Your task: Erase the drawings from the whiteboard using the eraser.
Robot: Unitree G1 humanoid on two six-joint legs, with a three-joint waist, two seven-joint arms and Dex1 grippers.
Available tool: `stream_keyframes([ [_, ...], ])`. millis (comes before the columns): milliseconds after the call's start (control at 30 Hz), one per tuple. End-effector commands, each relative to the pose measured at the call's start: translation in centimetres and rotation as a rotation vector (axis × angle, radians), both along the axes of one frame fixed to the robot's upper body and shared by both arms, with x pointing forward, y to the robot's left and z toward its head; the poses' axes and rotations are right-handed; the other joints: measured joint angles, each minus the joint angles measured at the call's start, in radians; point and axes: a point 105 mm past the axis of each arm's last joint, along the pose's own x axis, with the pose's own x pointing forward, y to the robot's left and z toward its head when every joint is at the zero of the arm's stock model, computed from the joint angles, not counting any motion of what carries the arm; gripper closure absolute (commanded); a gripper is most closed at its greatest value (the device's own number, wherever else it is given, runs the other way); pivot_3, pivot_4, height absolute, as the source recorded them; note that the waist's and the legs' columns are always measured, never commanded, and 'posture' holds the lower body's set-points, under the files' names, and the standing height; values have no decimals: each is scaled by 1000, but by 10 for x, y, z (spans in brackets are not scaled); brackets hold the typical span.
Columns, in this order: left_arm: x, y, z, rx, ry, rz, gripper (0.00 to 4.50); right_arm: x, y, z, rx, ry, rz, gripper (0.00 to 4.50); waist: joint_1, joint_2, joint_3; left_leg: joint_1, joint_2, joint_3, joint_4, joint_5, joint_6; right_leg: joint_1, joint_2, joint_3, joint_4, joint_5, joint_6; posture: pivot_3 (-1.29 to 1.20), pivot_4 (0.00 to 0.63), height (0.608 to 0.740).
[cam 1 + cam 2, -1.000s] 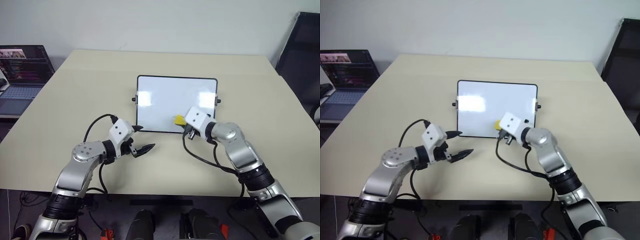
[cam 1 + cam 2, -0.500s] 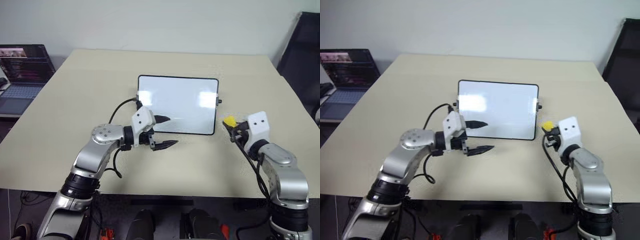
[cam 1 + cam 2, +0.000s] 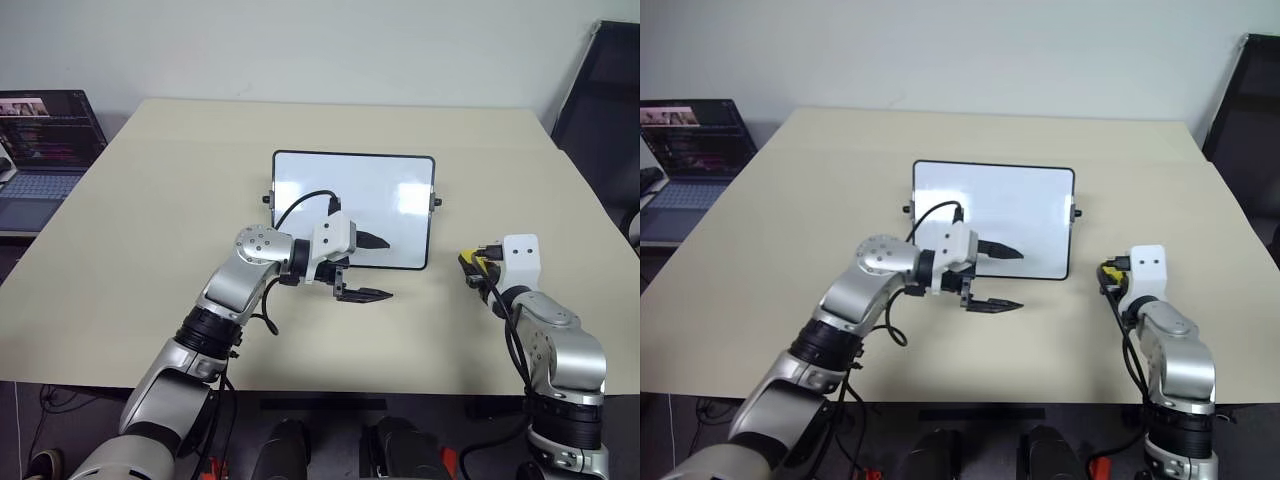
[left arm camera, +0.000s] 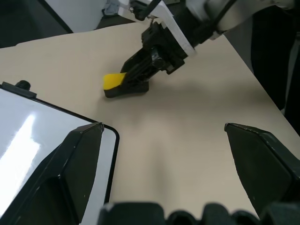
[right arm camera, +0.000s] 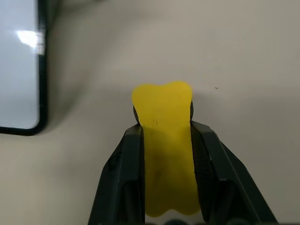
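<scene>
The whiteboard stands tilted in the middle of the beige table, its white face glossy, and I cannot make out the drawings on it. My right gripper is shut on the yellow eraser, down at the table top just right of the board's near right corner. In the right wrist view the eraser sits squeezed between both fingers. My left gripper stands open short of the board's near right corner, pointing right toward the eraser. One of its fingers is over the board, the other over the table.
An open laptop stands on a separate surface at the far left. A dark chair-like object is at the far right beyond the table. The table's near edge runs just behind both arms.
The right gripper carried the eraser off the board's near edge to the right and down to the table. The left gripper swung right along the board's front edge toward its near right corner.
</scene>
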Motion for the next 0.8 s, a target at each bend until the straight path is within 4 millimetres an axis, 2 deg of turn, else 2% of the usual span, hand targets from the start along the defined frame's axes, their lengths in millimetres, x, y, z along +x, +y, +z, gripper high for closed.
stream_keyframes([
  [33,-3,-6,8,-6,-51,-37,0,4,-2,9,38,-40,-29,3507,0,0,0,0,0,0,0,0,0,0,0,0,0,0,0,0,150,740],
  [200,-2,-6,8,-13,-56,-22,0,12,0,8,56,-52,-44,3507,0,0,0,0,0,0,0,0,0,0,0,0,1,0,1,0,150,740],
  [267,-2,-5,7,-15,-54,-15,0,14,-1,10,50,-63,-51,2789,1,0,0,0,0,0,0,0,0,0,0,0,1,0,1,0,150,740],
  [300,-2,-5,7,-17,-52,-12,0,15,-1,10,47,-65,-51,2668,1,0,0,0,0,0,0,0,0,0,0,0,1,0,1,0,150,740],
  [367,-3,-4,7,-22,-48,-6,0,16,-2,10,48,-67,-51,2001,1,0,0,0,0,0,0,0,0,0,0,0,1,0,1,0,150,740],
  [533,-3,3,5,-29,-26,23,0,16,6,14,67,-86,-17,141,0,0,0,0,0,0,0,0,0,0,0,0,1,0,1,0,150,740],
  [700,6,20,5,-58,10,127,0,13,11,34,74,-170,14,30,-1,1,0,0,0,0,0,0,0,0,0,0,1,0,1,0,150,740],
  [800,8,34,4,-120,85,220,0,3,23,51,89,-245,84,30,-2,1,0,0,1,0,0,0,0,0,0,0,1,-1,1,0,150,740],
])
